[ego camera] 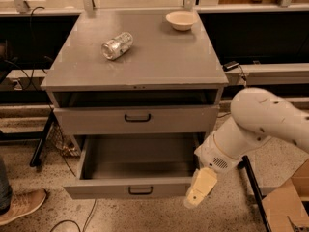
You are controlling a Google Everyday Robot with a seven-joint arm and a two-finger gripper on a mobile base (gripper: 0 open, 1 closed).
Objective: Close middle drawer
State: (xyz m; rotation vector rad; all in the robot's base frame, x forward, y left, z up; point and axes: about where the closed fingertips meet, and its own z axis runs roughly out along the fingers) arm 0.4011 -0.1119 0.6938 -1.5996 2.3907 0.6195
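- The gripper point(200, 191) hangs low at the right end of the middle drawer's point(104, 189) front, very close to its corner. It cannot be told whether the gripper is open or closed.
- The middle drawer is pulled far out, and its grey tray looks bare inside. Its small black handle point(140, 191) is at the centre of the front, to the left of the gripper.
- A push at the corner could go wrong. The drawer might twist and get stuck on its rails, because the push is far from the centre.
- The gripper could also slide off the right end of the front and miss, because it sits right at the edge.
- If the gripper dips into the tray, it could get pinched when the drawer goes in.
- A brown shoe point(21, 204) is on the floor to the left of the middle drawer, well apart from it.
- A cardboard box point(285, 208) and a thin black leg point(252, 182) are to the right of the middle drawer, close under the big white arm point(263, 122). The arm could bump them if it swings that way.
- Nothing seen blocks the way of the middle drawer.
- The taller drawer point(91, 121) above the middle drawer looks partly open.
- Higher and farther back, on the cabinet top point(164, 62), a shiny can point(117, 45) lies on its side. A hard slam could make it roll.
- A pale bowl point(181, 20) sits farthest back, near the right back corner.
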